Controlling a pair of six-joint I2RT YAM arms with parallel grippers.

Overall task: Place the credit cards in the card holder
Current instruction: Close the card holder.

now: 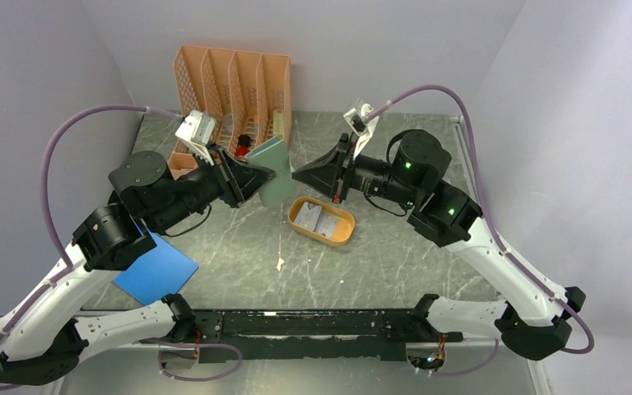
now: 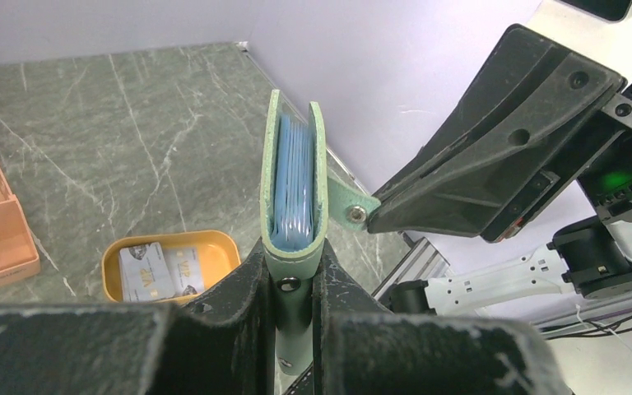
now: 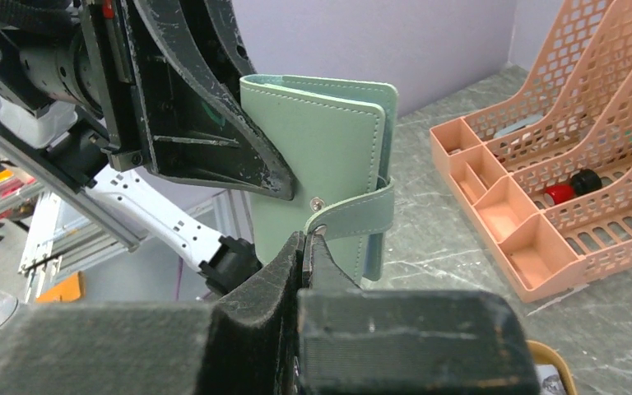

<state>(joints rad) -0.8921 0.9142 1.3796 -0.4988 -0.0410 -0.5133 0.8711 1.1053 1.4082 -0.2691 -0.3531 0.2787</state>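
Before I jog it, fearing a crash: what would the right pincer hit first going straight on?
Probably the card holder: the right pincer is shut on its strap, and the left pincer clamps it beyond.

Matt stitched leather-look card holder, smooth orange plastic tray, peach plastic rack, veined stone-look table

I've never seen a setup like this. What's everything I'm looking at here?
grey-green marbled table: one, underneath.
orange oval tray: one, mid-table.
pale grey-white credit cards: two showing, in the tray.
grey-green folding card holder: one, pale teal inside, gripped from both sides.
peach mesh file organiser: one, against the back wall.
small red-and-black object: one, in the organiser.
bright blue flat sheet: one, on the table's near left.
left arm: one, black and white, jaws clamped on the holder's folded edge.
right arm: one, black and white, jaws shut on the holder's snap strap.
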